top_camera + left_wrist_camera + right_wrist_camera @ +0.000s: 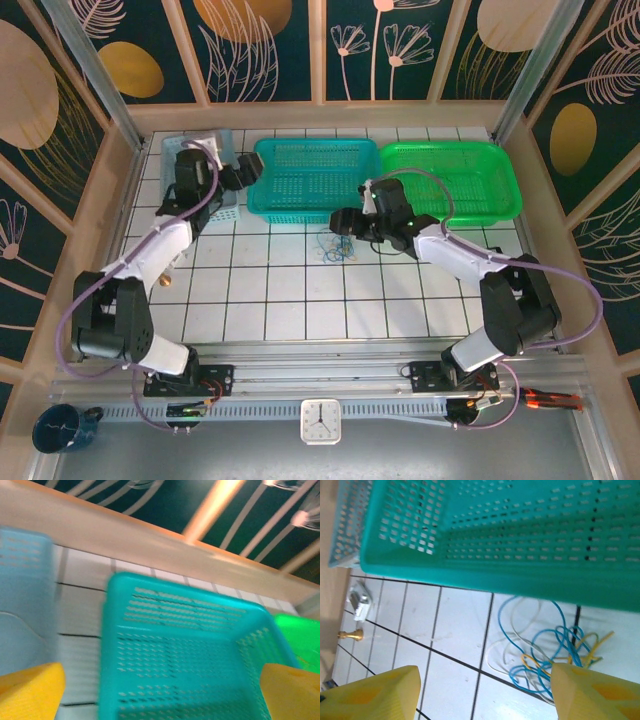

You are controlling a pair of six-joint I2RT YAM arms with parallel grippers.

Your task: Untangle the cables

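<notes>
On the tabletop (290,300), just in front of the teal basket (300,214), you find the cables (336,249): a loose blue, whitish and yellowish tangle lying flat on the white tiles.

- Long axis: roughly left-right, along the basket's near wall.
- In the right wrist view, a yellowish strand end (606,637) points to the frame's right, and the wider loops spread to its left.
- Your right end effector (342,222) hangs just beside the tangle, on its basket side. The jaws are wide and hold nothing.
- Your left end effector (246,172) sits at the teal basket's left end, next to the pale blue basket (175,150), well apart from the cables. Its jaws are also wide and hold nothing.
</notes>
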